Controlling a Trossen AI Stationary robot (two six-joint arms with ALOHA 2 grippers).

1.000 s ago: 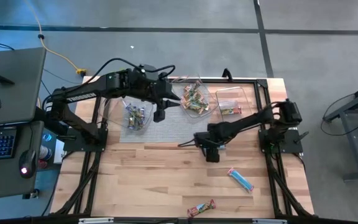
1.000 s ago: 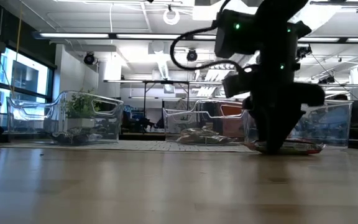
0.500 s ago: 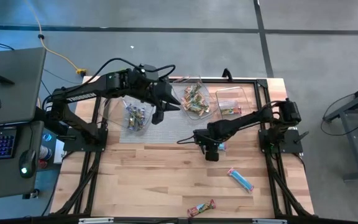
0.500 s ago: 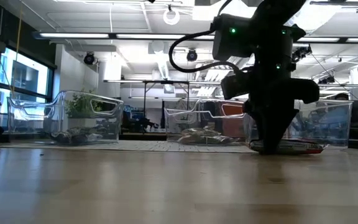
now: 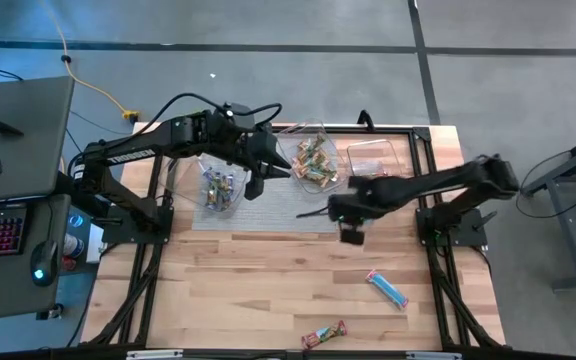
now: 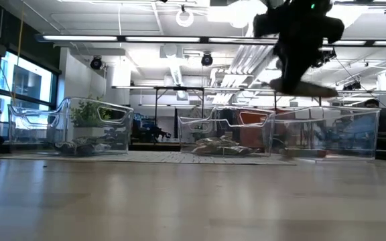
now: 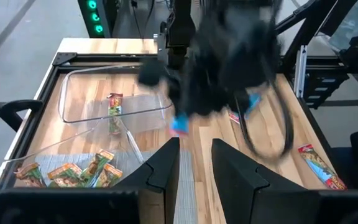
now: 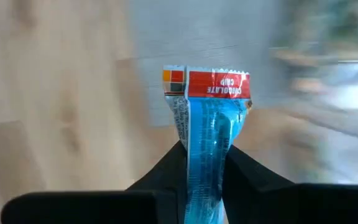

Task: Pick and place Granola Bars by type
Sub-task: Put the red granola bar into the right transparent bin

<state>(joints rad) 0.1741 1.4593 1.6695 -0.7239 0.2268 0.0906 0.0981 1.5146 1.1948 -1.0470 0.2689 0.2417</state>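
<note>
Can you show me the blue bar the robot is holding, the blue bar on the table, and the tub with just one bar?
held blue bar (image 8: 211, 118), right wrist view, wrapper middle
loose blue bar (image 5: 387, 288), high view, its middle
one-bar tub (image 5: 405, 149), high view, far rim

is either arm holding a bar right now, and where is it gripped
Yes. The right gripper pinches a light blue granola bar at its lower part, the red-labelled end sticking out past the jaws. The left gripper is open and holds nothing.

The desk (image 5: 268, 290) is pale wood planking with visible grain and a dull sheen, and a grey, matt woven-looking mat (image 5: 273, 205) lies on it. The tubs (image 6: 223, 130) are clear, glossy plastic. The right pincer (image 8: 205, 163), matt black, grips a granola bar (image 8: 207, 134) in shiny, crinkled light-blue film.
</note>
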